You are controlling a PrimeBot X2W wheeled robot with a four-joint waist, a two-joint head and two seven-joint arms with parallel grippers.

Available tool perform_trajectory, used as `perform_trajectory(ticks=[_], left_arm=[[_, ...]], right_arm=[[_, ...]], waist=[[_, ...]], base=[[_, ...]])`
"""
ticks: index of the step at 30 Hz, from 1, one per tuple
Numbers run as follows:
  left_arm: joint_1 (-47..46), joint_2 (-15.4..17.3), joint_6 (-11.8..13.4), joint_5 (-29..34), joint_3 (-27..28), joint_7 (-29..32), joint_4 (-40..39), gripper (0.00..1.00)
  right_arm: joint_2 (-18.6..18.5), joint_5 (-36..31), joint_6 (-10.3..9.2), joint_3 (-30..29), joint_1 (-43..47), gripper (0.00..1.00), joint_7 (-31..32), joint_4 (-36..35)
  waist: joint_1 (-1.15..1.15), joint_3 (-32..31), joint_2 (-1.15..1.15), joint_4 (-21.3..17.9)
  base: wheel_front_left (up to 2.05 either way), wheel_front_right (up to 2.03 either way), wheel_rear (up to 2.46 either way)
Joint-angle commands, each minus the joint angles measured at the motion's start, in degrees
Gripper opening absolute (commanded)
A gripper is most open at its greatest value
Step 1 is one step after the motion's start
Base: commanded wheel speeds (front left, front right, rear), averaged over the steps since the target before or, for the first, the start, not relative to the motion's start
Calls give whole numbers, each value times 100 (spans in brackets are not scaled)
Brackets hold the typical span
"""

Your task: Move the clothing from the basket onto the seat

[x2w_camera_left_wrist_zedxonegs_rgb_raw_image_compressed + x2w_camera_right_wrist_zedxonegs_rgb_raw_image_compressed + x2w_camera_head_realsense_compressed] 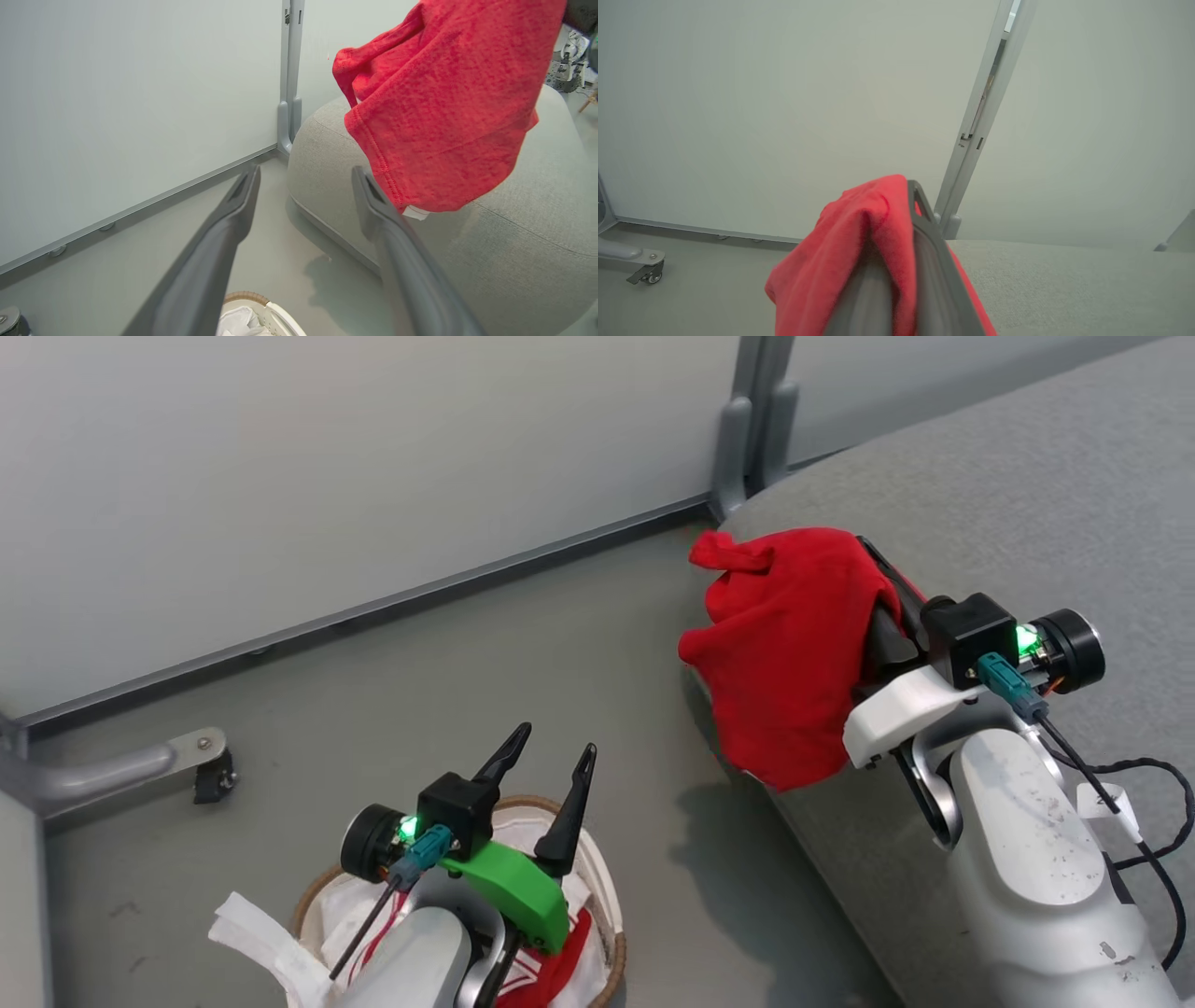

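Right gripper (913, 196) is clenched on 1 red garment (794, 644) above the seat (1027, 504); left gripper (555, 742) is released, fingers apart, over the basket (616, 947).

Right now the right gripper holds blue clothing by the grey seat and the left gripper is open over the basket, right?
The clothing is red, not blue; the head view shows it. The rest stands: the right gripper holds it by the seat, and the left gripper is open over the basket.
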Motion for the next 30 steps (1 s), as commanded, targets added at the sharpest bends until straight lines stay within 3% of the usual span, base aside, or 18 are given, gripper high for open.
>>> perform_trajectory(ticks=[1, 7, 15, 23, 30], left_arm=[[-67, 10, -15, 42, 10, -1, -27, 100], [-166, -6, -49, 170, -16, 0, -96, 100], [-399, 22, -64, 303, -133, -1, -163, 100], [-852, 201, -70, 455, -261, 0, -268, 100], [-1264, 377, -72, 528, -412, 1, -475, 100]], right_arm=[[-13, -18, -8, -40, 51, 0, -12, -26], [-8, -13, -8, -227, 39, 0, -12, -39], [-14, -115, -8, -635, -385, 0, -12, -11], [-19, -946, -8, -1613, -1768, 0, -12, 194], [-619, -1513, -8, -2312, -3014, 0, -12, 371]], waist=[[0, 320, 0, -538], [0, 545, 0, -697], [0, 1033, 0, -498], [0, 1945, 0, -97], [0, 2755, 0, 221]], base=[[0, 0, 0], [0, 0, 0], [0, 0, 0], [0, 0, 0], [0, 0, 0]])
